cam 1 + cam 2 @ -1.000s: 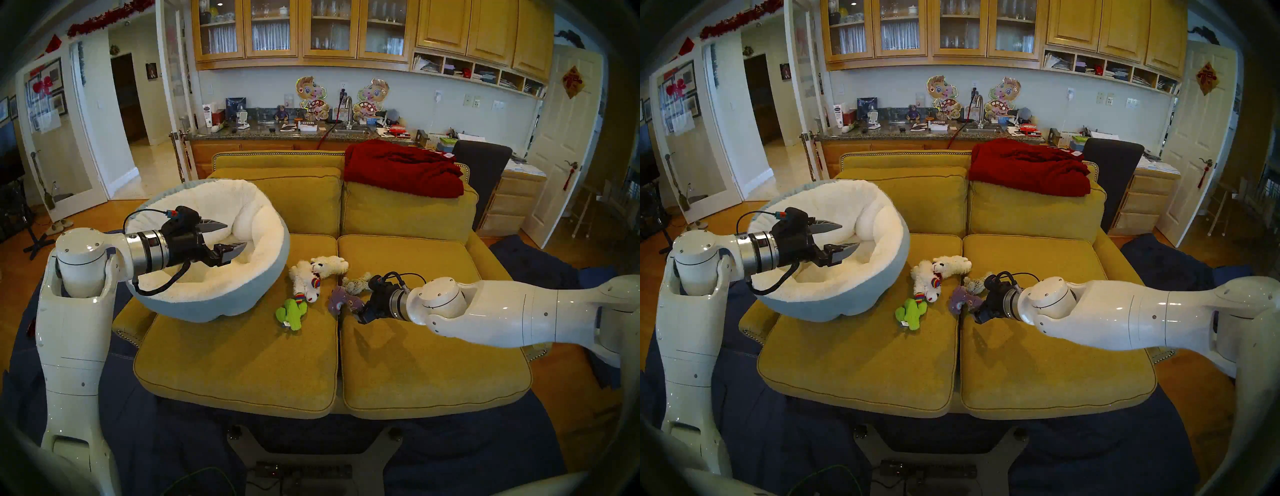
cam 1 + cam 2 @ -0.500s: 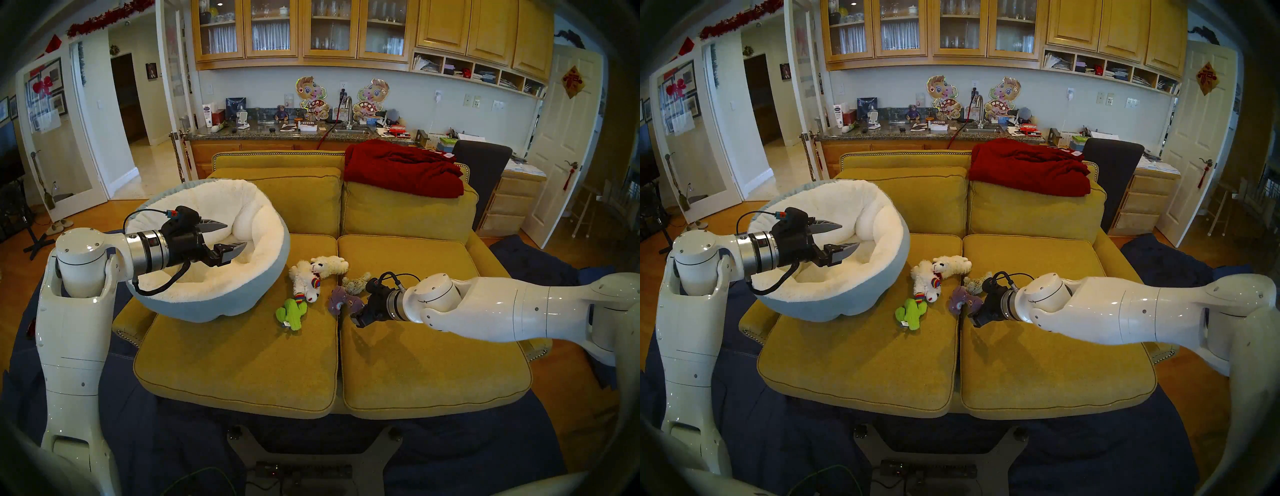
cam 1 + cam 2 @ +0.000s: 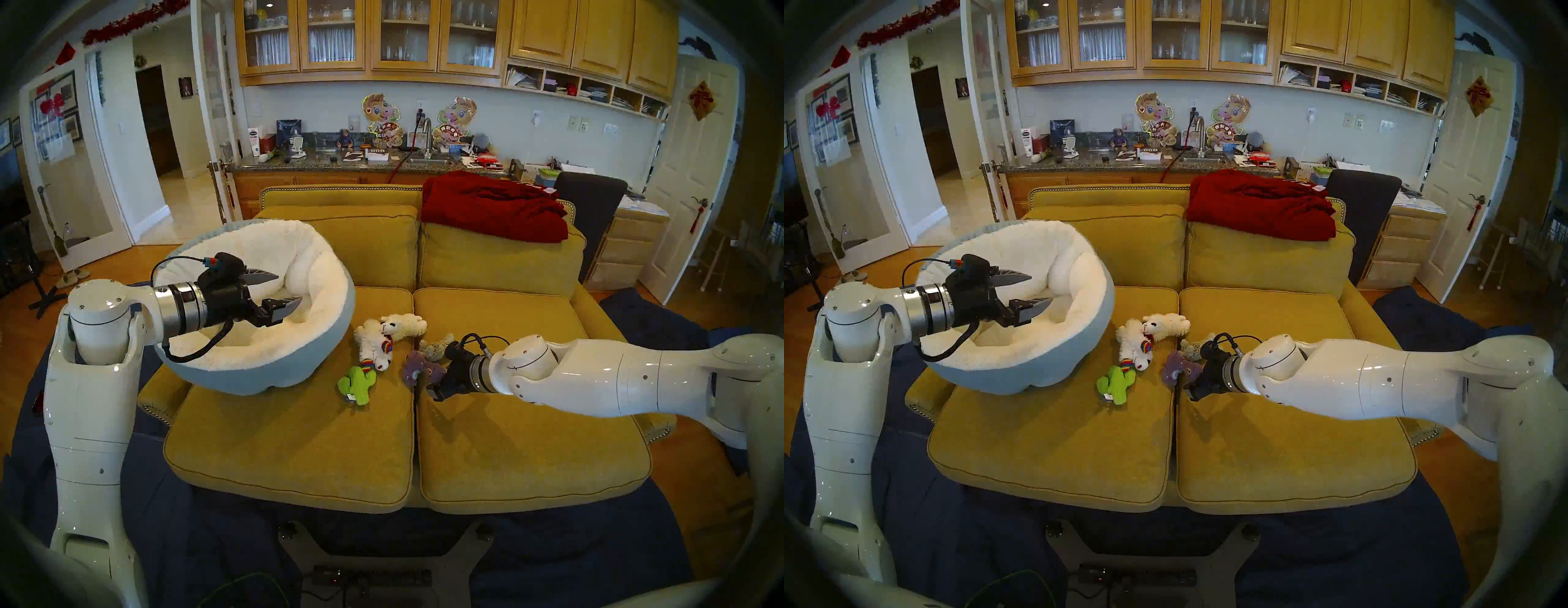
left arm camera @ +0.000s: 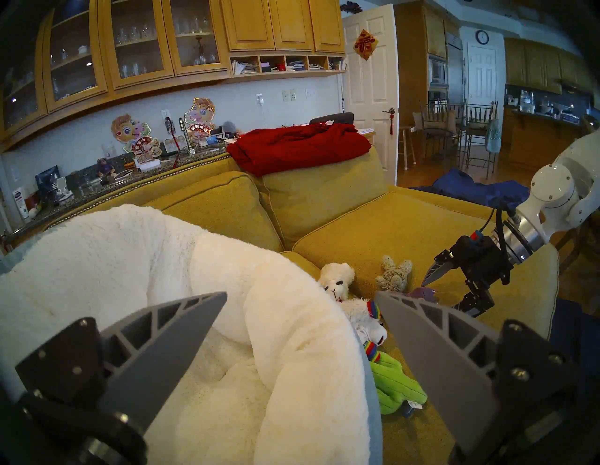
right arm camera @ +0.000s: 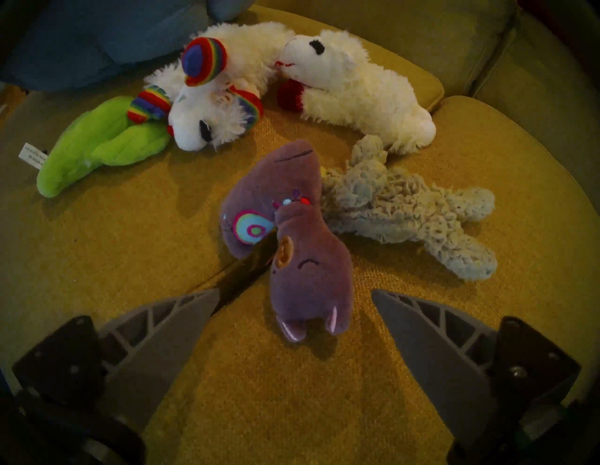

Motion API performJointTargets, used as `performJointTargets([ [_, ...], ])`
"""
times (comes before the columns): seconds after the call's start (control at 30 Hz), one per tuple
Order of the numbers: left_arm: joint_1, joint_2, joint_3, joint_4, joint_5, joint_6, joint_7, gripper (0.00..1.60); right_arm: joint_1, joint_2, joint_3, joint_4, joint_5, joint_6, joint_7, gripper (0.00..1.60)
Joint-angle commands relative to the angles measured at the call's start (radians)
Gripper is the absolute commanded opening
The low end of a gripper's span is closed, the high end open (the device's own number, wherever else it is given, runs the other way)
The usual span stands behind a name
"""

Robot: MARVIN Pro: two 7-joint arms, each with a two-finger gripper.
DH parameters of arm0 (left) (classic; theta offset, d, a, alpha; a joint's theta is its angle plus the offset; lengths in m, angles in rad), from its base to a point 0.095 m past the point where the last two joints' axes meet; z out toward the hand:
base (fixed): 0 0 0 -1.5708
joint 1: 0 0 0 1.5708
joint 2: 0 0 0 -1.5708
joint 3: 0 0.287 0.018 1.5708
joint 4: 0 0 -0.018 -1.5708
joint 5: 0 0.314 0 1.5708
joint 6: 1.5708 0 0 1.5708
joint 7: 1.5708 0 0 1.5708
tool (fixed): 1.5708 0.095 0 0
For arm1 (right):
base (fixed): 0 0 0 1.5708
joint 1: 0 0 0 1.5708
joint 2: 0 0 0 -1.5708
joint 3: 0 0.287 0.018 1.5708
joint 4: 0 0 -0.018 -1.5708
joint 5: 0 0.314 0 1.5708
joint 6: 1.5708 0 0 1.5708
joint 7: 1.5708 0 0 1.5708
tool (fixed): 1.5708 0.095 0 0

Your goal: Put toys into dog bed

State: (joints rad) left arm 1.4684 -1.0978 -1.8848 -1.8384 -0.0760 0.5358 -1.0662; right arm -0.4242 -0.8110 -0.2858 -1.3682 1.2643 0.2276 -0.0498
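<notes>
Left pincer [image 4: 300,294] gapes above the dog bed [image 4: 308,324] rim.

front of sofa seat [image 3: 297,446]: bare, lots of room
around purple toy [image 5: 292,253]: right gripper [image 5: 293,328] is wide open, one finger on each side; tan toy [image 5: 412,214] touches it behind
toy pile: cactus [image 3: 357,383] and two lambs [image 3: 388,335] packed close
dog bed [image 3: 292,365]: nothing inside, left gripper [image 3: 285,292] hangs over it

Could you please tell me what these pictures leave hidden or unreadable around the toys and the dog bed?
- Green cactus tag: print too small, right wrist view.
- Purple toy: mostly behind the left gripper finger, left wrist view.
- Dog bed floor: partly behind that gripper, head views.
</notes>
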Motion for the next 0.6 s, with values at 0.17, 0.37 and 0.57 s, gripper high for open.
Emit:
performJointTargets([
  [0.17,-0.026,0.001,-0.008,-0.017,-0.009,-0.004,0.000,1.60,0.003,-0.031,0.008,0.023,-0.020,-0.022,-0.044,0.00],
  [0.37,-0.026,0.001,-0.008,-0.017,-0.009,-0.004,0.000,1.60,0.009,-0.002,0.004,-0.018,-0.031,-0.031,-0.056,0.00],
  [0.57,-0.025,0.002,-0.008,-0.017,-0.008,-0.004,0.000,1.60,0.052,0.094,-0.005,-0.133,-0.075,-0.038,-0.047,0.00],
])
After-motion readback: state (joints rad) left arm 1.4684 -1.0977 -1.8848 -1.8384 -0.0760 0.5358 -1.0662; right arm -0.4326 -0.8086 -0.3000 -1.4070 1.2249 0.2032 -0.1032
